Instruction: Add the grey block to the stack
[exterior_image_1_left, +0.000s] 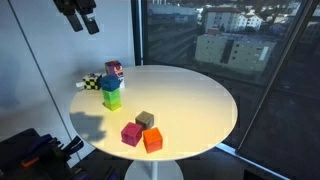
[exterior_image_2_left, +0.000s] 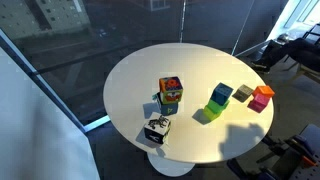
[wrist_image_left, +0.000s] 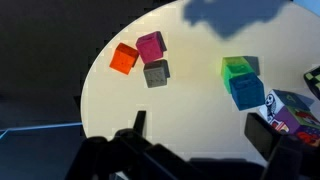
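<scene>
Judging the grey block light and stiff, I meant to pinch its flat sides; the claw stood open.

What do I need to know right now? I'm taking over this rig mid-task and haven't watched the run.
Gripper: open, empty, up above the table, touching nothing.
Grey block: lying on the table close beside the magenta cube and the orange cube, apart from the stack.
Stack: green, then blue on top; a checkered piece sits next to it.
Done: green and blue stand stacked.
Left: descend on the grey block, grasp it, lift it and set it on the blue cube. Its neighbours are close, so go carefully.
</scene>
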